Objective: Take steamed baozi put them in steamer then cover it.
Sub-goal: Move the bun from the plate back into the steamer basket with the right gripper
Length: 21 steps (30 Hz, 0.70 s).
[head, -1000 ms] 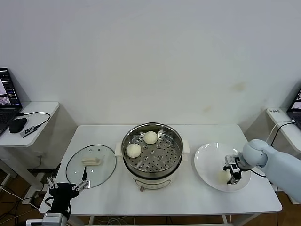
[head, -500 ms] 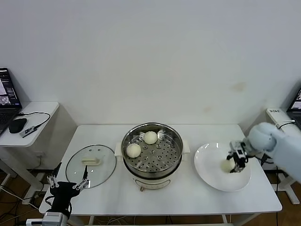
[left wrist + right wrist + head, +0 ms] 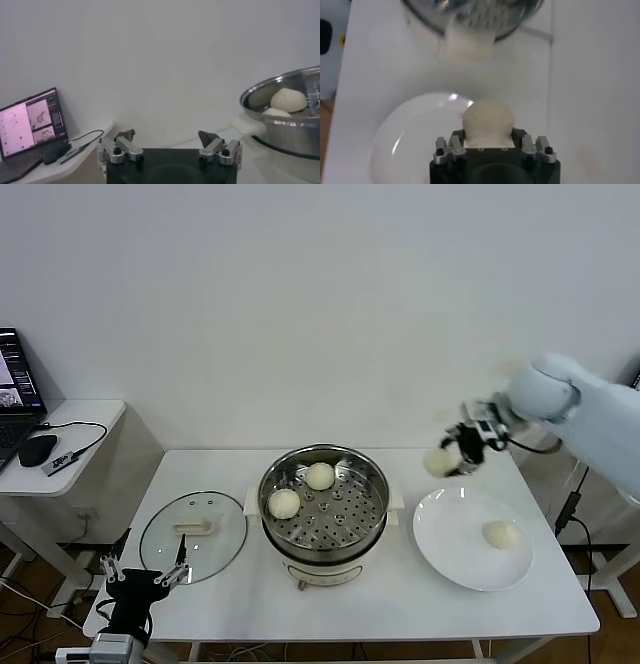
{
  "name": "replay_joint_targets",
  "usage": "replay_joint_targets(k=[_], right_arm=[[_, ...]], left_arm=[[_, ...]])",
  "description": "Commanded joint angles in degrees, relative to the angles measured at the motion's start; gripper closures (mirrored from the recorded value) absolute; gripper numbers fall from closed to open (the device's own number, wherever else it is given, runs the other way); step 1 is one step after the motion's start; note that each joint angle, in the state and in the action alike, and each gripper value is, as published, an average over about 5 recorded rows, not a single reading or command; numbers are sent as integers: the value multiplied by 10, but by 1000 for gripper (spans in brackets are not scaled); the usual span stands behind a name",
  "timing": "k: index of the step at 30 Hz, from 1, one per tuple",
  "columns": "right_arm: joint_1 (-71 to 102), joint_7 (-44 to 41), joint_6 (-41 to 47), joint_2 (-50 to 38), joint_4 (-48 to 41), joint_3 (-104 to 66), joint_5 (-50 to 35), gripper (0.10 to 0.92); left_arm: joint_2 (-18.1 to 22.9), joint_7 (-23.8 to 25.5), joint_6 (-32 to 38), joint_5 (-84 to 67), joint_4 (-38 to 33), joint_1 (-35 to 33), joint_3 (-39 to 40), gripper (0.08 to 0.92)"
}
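The steel steamer [image 3: 323,504] stands mid-table with two baozi, one at the back [image 3: 320,476] and one at the left [image 3: 284,503], on its perforated tray. My right gripper [image 3: 452,454] is shut on a third baozi [image 3: 438,462] and holds it in the air above the table, between the steamer and the white plate [image 3: 455,539]; the right wrist view shows this baozi [image 3: 487,119] between the fingers. A fourth baozi [image 3: 501,534] lies on the plate. The glass cover [image 3: 194,535] lies flat left of the steamer. My left gripper [image 3: 144,580] is open and parked above the table's front left edge.
A side table [image 3: 60,446] at the far left holds a laptop [image 3: 18,394], a mouse and a cable. The steamer's rim also shows in the left wrist view [image 3: 285,97]. Another laptop edge shows at the far right.
My right gripper has lifted a baozi off the plate and carried it up and left toward the steamer. One baozi stays on the plate. The left arm has not moved.
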State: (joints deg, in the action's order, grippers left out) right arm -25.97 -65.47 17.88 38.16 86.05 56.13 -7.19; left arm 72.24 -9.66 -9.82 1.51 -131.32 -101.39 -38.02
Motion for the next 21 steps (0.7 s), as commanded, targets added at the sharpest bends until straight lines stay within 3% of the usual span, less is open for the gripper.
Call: replay_joint_targets(k=[1, 21], right_arm=[[-94, 43, -19, 156, 30, 95, -67, 432], [-7, 79, -245, 299, -28, 187, 98, 439]], left_arm=[[3, -1, 1, 0, 1, -1, -10, 177], [15, -1, 2, -1, 0, -3, -27, 177]])
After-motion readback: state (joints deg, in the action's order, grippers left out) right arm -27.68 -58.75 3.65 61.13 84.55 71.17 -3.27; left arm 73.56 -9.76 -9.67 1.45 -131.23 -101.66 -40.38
